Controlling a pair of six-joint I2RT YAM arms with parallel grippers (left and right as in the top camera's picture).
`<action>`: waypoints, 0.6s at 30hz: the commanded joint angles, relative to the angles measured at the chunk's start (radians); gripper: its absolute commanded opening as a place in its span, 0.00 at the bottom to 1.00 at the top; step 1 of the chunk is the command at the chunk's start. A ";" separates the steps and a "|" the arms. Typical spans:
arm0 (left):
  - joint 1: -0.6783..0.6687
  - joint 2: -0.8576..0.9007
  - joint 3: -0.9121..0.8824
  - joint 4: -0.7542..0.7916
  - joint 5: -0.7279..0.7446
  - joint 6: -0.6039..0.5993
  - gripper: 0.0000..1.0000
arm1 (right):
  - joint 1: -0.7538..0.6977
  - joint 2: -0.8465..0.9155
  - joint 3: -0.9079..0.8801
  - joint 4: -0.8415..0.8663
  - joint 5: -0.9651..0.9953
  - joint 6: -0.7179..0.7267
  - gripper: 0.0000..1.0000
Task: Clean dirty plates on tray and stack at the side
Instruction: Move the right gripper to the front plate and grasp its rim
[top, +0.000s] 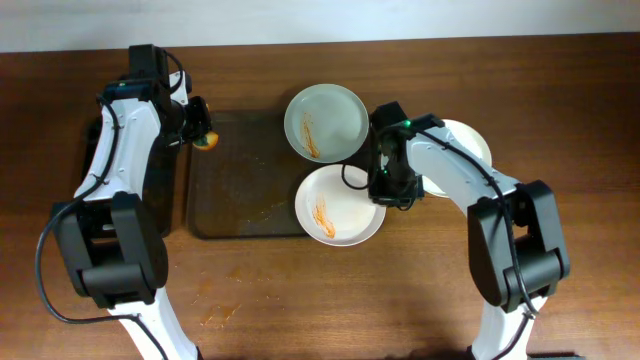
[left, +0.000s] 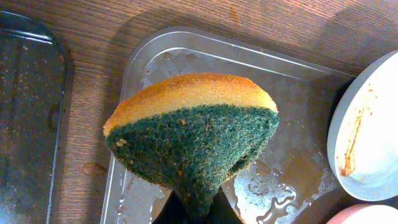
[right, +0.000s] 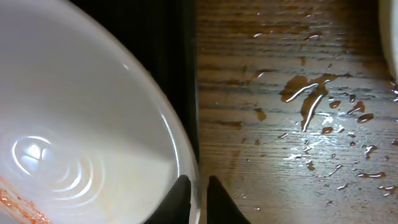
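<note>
The brown tray (top: 240, 180) lies left of the table's middle. One white plate (top: 325, 122) with an orange streak rests over its far right corner. A second streaked plate (top: 340, 205) overhangs its near right edge. My right gripper (top: 385, 190) is closing on this plate's right rim; the right wrist view shows the rim of the plate (right: 81, 124) between the fingers, with a gap still left. A third plate (top: 465, 145) lies on the table to the right, partly hidden by the right arm. My left gripper (top: 192, 125) is shut on a yellow and green sponge (left: 193, 137) above the tray's far left corner (left: 298, 155).
A narrow black tray (left: 25, 124) lies left of the brown tray, under the left arm. Water drops and brown smears (right: 317, 99) wet the wood right of the plate at my right gripper. Liquid marks (top: 225, 310) also show on the table's near side.
</note>
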 joint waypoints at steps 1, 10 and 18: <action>-0.003 -0.003 0.010 0.002 0.001 0.016 0.01 | 0.013 -0.008 -0.008 0.000 0.015 0.009 0.04; -0.003 -0.003 0.010 0.003 0.000 0.016 0.01 | 0.013 -0.008 -0.008 -0.011 -0.046 0.048 0.04; -0.003 -0.003 0.010 -0.002 0.001 0.016 0.01 | 0.106 -0.010 0.069 -0.042 -0.072 0.041 0.04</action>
